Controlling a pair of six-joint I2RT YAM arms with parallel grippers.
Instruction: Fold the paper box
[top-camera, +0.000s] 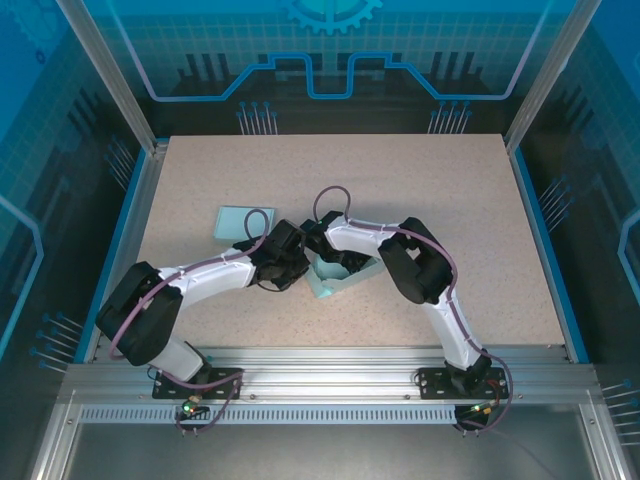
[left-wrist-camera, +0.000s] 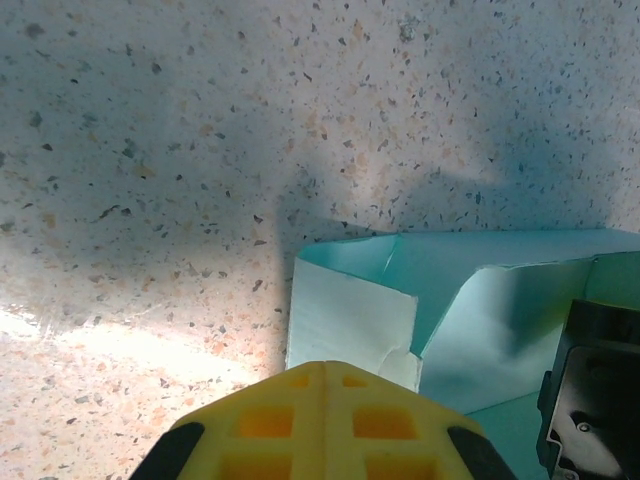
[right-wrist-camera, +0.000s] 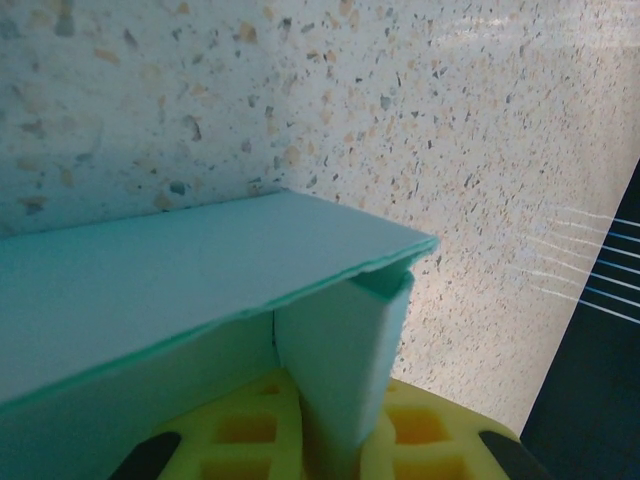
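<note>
a: how do the arms sit?
b: both bend in from the table's near edge, wrists meeting mid-table. left gripper (left-wrist-camera: 325, 380) has its fingers pressed together.
a: and the right gripper (right-wrist-camera: 330, 410)?
b: pinched on a paper box (right-wrist-camera: 200, 270) wall.

Right tool (right-wrist-camera: 330, 432) pinches the paper box (right-wrist-camera: 180, 270) flap

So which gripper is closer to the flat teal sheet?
Left. The left gripper sits just right of the sheet, beside the box; the right gripper is farther off, clamped on that box.
</note>
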